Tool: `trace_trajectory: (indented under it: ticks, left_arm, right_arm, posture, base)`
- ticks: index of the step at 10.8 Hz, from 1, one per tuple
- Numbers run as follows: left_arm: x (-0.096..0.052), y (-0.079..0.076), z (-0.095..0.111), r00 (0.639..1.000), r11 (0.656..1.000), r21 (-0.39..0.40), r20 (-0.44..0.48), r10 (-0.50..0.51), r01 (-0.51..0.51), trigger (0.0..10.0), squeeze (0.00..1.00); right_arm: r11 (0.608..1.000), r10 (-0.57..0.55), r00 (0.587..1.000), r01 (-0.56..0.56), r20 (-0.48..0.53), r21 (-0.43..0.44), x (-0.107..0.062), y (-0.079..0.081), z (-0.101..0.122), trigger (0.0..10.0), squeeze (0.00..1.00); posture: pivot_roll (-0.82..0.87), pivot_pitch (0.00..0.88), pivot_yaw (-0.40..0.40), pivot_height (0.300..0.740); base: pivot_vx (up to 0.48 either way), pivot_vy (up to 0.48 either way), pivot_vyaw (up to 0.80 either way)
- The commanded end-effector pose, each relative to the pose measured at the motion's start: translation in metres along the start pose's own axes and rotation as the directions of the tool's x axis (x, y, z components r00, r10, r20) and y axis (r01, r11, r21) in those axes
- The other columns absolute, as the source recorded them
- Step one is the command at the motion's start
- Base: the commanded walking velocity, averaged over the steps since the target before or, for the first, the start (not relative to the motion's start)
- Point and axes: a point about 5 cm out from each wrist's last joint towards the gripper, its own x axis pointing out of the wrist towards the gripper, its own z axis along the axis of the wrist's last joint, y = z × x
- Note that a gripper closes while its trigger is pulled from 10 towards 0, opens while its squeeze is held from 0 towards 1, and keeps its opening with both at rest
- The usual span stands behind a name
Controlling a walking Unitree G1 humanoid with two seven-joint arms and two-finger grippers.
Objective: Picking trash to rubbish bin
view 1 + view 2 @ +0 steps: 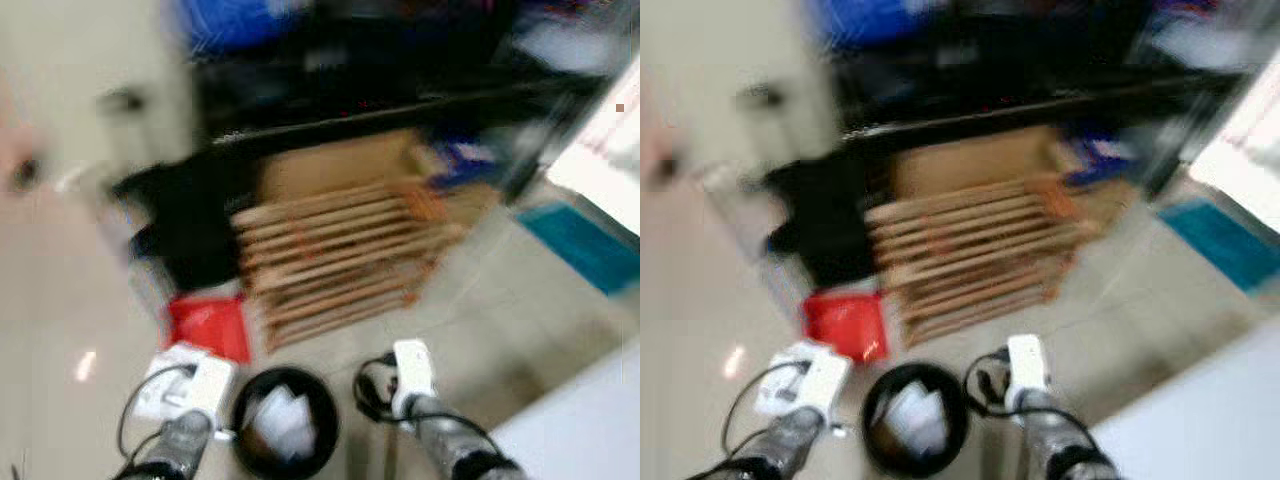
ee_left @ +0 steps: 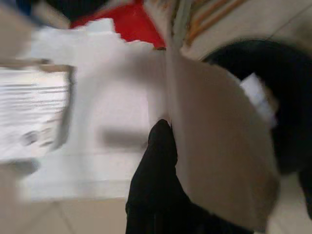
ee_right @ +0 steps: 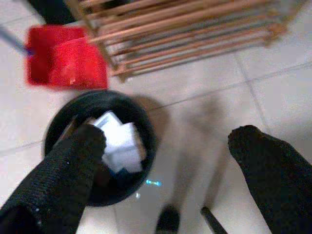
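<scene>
Trash: a thin sheet of tan and white card [image 2: 219, 146], lying against the left gripper [image 2: 161, 146], hanging near the robot and just left of the black rubbish bin [image 3: 105, 97]. Looking light, flat and fairly stiff, yet likely bending or fluttering if swung fast. Best taken by one edge, pinched well in from the corner – not by the broad face. Probably slipping out easily under a weak grip. Not possible to tell whether the left pincer is clenched on the sheet or merely touching it, most of that pincer being covered by the card.

Crumpled white paper [image 3: 119, 141] already lying inside the bin. Being soft and near weightless, needing no care.

Right gripper [image 3: 168, 141] hovering released, fingers spread wide with nothing between them, over bare floor tiles [image 3: 273, 97] just right of the bin.

Head views, badly blurred, giving the layout: bin between the two arms, a red container [image 1: 210, 328] just beyond it to the left, a slatted wooden rack [image 1: 340, 250] farther off. Left wrist view adding the card close up; right wrist view adding a sharp look down into the bin.
</scene>
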Motion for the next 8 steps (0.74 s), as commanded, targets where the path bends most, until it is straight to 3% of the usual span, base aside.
trace_trajectory:
  ticks: [1, 3, 8]
  left_arm:
    - [-0.0001, -0.0106, 0.0019, 0.999, 0.999, 0.006, 0.007, -0.032, 0.032, 10.0, 0.00]
    - [-0.0001, -0.0104, 0.0028, 0.999, 0.999, 0.007, 0.012, -0.032, 0.032, 10.0, 0.00]
    - [0.0000, -0.0158, 0.0074, 0.997, 0.997, -0.027, 0.037, -0.066, 0.067, 10.0, 0.00]
  right_arm:
    - [0.998, -0.058, 0.998, 0.058, -0.025, -0.004, -0.0068, -0.0244, -0.0066, 10.0, 0.00]
    - [0.998, -0.060, 0.998, 0.060, -0.026, 0.000, -0.0069, -0.0243, -0.0072, 10.0, 0.00]
    - [0.998, -0.058, 0.998, 0.058, -0.029, 0.000, -0.0075, -0.0250, -0.0085, 10.0, 0.00]
  posture:
    - [-0.09, 0.095, -0.100, 0.740]
    - [-0.09, 0.102, -0.101, 0.740]
    - [-0.09, 0.116, -0.104, 0.740]
  base:
    - [0.394, 0.000, 0.00]
    - [0.330, 0.000, 0.00]
    - [0.000, 0.000, 0.00]
